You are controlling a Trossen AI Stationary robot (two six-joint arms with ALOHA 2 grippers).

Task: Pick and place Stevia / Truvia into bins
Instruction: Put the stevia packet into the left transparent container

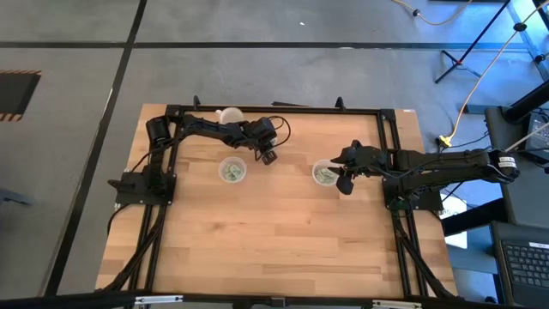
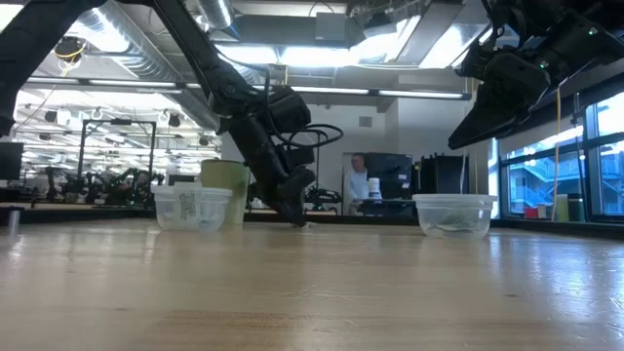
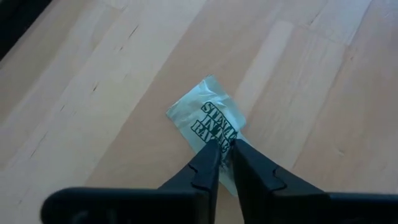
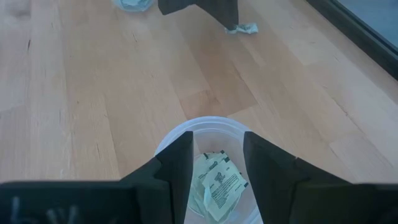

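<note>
One pale green and white Stevia packet [image 3: 208,118] lies flat on the wooden table, printed side up. My left gripper [image 3: 222,152] [image 1: 268,156] is down at the table, shut on that packet, just right of the left clear cup [image 1: 232,170] [image 2: 193,207], which holds packets. My right gripper [image 4: 214,158] [image 1: 345,178] hangs open above the right clear cup [image 4: 214,186] [image 2: 453,213], and several packets [image 4: 217,183] lie in that cup. In the right wrist view the left gripper's packet [image 4: 244,28] shows farther off. My left gripper pinches the packet's end [image 3: 219,138] between its two fingertips [image 3: 205,158], slanting down from above. The rest of the packet lies flat on the table beyond the fingertips.
An opaque cream cup [image 1: 229,116] [image 2: 224,185] stands behind the left clear cup near the table's far edge. A black frame [image 1: 283,110] runs around the table. The wide near half of the table [image 1: 274,249] is bare wood. A person [image 2: 359,180] stands in the room beyond.
</note>
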